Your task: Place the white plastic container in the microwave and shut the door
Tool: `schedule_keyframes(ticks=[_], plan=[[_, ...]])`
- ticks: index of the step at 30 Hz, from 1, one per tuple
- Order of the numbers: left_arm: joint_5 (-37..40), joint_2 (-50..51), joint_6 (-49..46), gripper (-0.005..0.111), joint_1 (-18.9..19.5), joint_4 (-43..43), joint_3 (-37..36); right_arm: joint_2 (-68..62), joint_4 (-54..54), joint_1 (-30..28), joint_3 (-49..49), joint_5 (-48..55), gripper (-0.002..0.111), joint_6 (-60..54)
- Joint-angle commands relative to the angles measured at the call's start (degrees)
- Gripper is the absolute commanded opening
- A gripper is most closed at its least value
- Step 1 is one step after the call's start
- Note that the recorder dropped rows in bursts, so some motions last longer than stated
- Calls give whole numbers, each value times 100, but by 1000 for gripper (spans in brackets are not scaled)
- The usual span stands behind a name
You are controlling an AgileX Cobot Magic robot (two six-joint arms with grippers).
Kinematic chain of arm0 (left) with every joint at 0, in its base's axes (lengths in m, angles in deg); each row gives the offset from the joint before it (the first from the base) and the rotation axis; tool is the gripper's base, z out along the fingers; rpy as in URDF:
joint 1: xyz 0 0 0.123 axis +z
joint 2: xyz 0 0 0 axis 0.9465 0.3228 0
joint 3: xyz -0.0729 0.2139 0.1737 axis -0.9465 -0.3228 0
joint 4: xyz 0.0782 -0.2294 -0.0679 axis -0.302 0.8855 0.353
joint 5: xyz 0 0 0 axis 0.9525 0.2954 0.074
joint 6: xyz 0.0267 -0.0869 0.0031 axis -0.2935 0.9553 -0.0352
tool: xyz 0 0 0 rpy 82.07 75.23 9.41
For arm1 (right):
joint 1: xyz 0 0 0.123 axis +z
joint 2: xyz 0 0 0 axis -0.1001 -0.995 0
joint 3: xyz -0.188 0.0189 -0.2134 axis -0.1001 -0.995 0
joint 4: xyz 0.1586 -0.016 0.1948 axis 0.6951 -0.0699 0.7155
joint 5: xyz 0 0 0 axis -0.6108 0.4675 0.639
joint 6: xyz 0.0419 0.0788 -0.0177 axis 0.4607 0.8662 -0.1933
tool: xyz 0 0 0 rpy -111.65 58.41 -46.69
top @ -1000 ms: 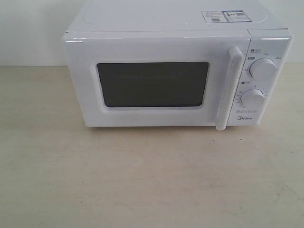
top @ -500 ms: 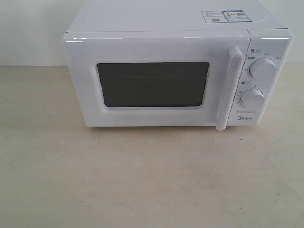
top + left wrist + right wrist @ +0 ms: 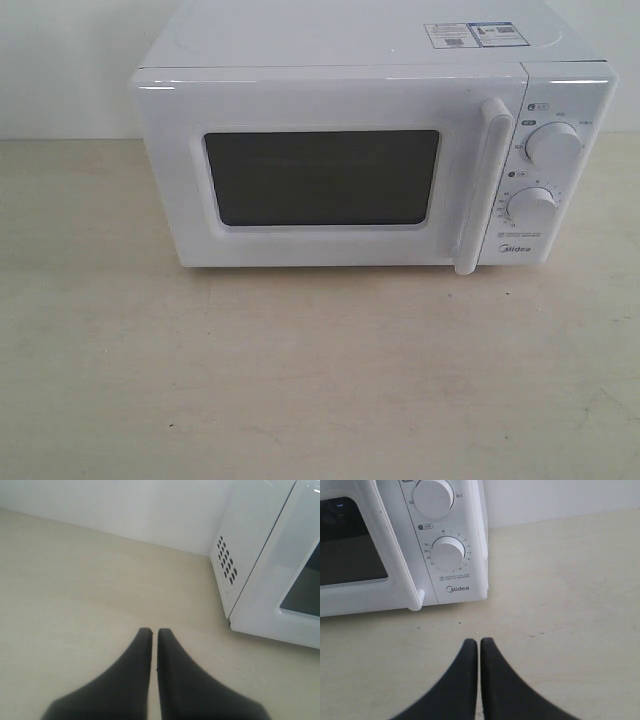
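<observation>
The white Midea microwave stands at the back of the table, its door closed, dark window facing me and the long vertical handle beside two round knobs. The white plastic container shows in no view. My left gripper is shut and empty, hovering over bare tabletop beside the microwave's vented side. My right gripper is shut too, holding nothing, in front of the knob panel. Neither gripper appears in the exterior view.
A pale beige tabletop stretches in front of the microwave and to both sides. A white wall rises behind. Stickers sit on the microwave's top.
</observation>
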Motion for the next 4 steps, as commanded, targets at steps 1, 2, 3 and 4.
schedule_keyframes(ticks=[1,2,3,4], plan=[[-34,-14,-21,4,13,22,-19,32,-18,-17,4,-4,0,-10],[-34,-14,-21,4,13,22,-19,32,-18,-17,4,-4,0,-10],[-34,-14,-21,4,13,22,-19,32,-18,-17,4,-4,0,-10],[-34,-14,-21,4,13,22,-19,32,-18,-17,4,-4,0,-10]])
